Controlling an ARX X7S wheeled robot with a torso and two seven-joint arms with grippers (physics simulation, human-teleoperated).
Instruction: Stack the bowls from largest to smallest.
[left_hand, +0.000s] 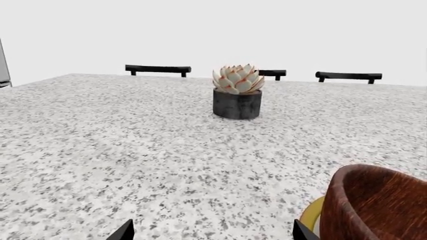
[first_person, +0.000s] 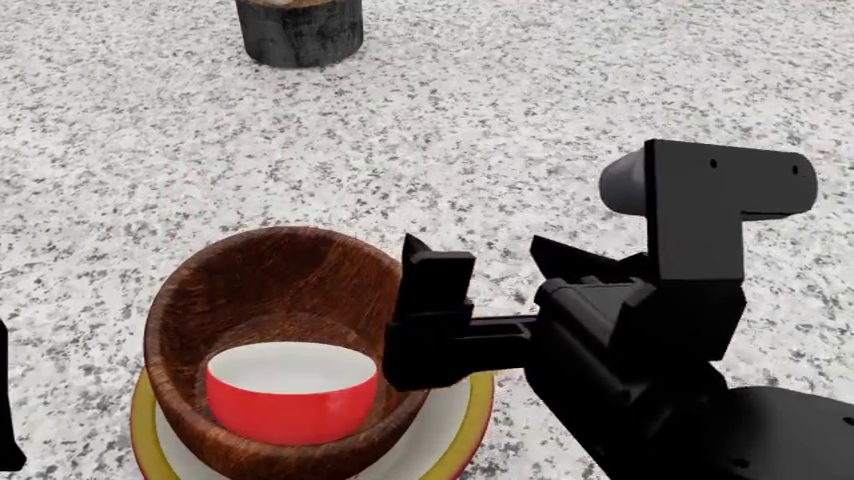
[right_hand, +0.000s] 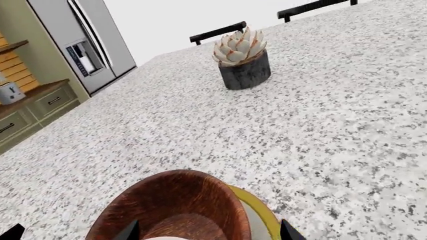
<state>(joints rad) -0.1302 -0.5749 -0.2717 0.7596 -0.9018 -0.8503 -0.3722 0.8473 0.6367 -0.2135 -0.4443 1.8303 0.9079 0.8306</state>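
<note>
Your red bowl sits inside the brown bowl, itself on the cream bowl. Right fingers are spread just beside the brown bowl; left fingers are spread too.

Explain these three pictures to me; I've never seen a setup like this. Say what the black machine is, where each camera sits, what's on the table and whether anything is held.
These are simulator renders of a two-armed robot. One picture looks down from its head; the other two come from cameras near each arm's pincer. The black shape in the head view is the right arm, its right pincer open beside the stack and holding nothing. Of the left pincer only two finger tips show, spread apart and empty. On the speckled table stands the stack: a cream bowl with a yellow rim at the bottom, a wooden bowl in it, a red bowl inside that. Farther off is a succulent in a dark pot. Chairs and a fridge show behind.
</note>
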